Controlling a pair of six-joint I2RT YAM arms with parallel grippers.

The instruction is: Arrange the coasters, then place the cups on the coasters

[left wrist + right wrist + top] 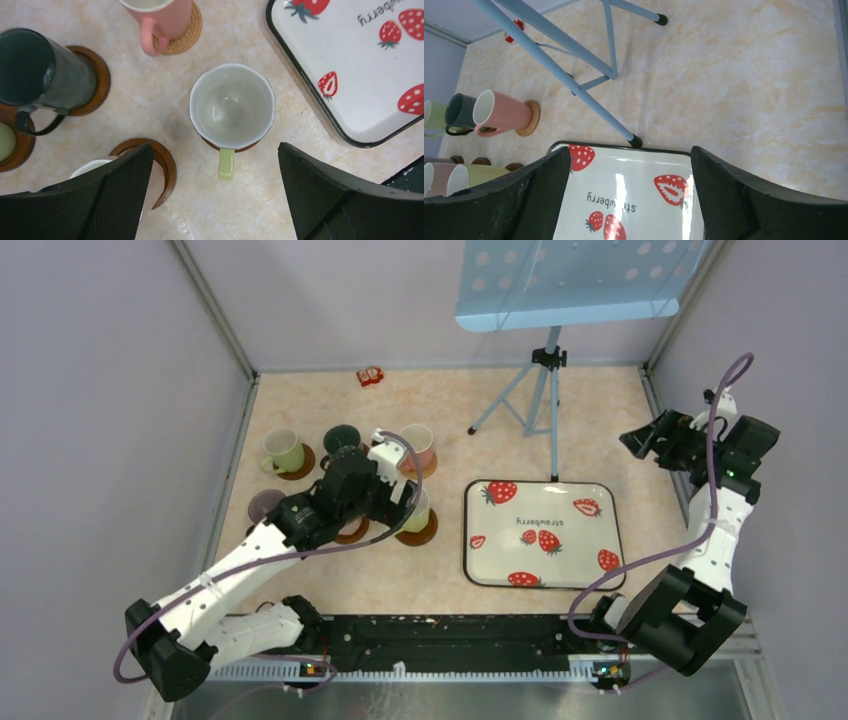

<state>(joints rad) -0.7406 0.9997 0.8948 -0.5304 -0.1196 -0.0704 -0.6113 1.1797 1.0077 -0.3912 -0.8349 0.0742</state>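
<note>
Seemingly the task is almost finished: cups (231, 102) sit on coasters (99, 75) near the tabletop's (600, 410) left edge. The left gripper (215, 155) hangs wide over one, and the right gripper (630, 152) is wide and empty.

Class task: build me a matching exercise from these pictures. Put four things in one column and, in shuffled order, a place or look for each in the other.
Column one
1. pink cup
2. dark green cup
3. cup with yellow-green handle
4. strawberry tray

Column two
a. white with a black rim
b. directly below the open left gripper
c. middle of the back row in the top view
d. on a woven tan coaster

Pairs: 1-d, 2-c, 3-b, 4-a
</note>
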